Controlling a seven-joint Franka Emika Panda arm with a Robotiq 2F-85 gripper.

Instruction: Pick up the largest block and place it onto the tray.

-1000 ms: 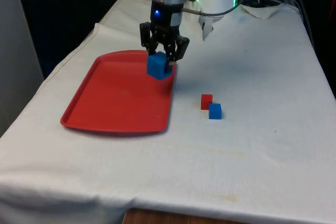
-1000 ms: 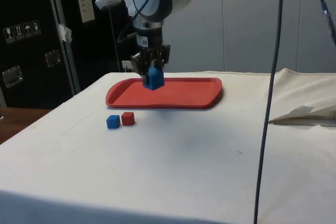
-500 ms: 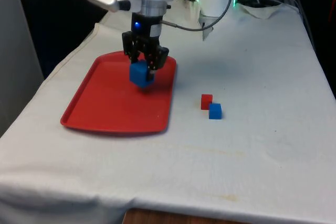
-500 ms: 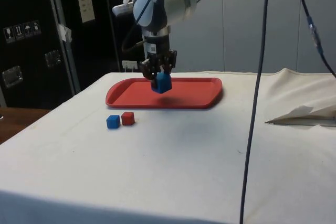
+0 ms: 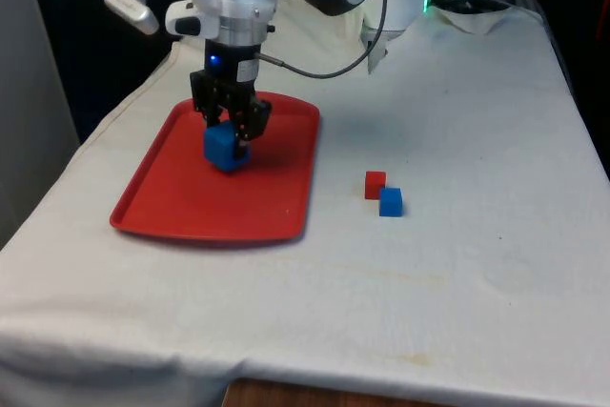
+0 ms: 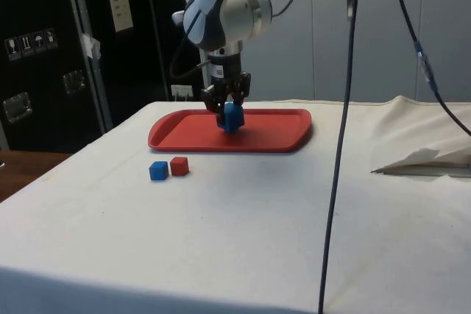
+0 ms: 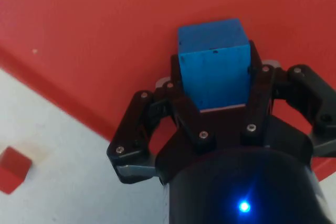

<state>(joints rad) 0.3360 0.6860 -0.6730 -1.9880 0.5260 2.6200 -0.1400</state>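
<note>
The claw [image 5: 227,133] pinches the big blue block [image 5: 222,148] between its fingers [image 7: 181,106], holding it low over the red tray [image 5: 181,202], near the tray's middle. On the desk [image 5: 457,264], well apart toward the front view's right, a small red block [image 5: 375,184] touches a small blue block [image 5: 390,202].

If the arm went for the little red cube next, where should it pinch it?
Probably from straight above, fingers closing on two opposite flat sides of the small red block. The small blue block sits against one corner, so the faces away from it look freer.
</note>
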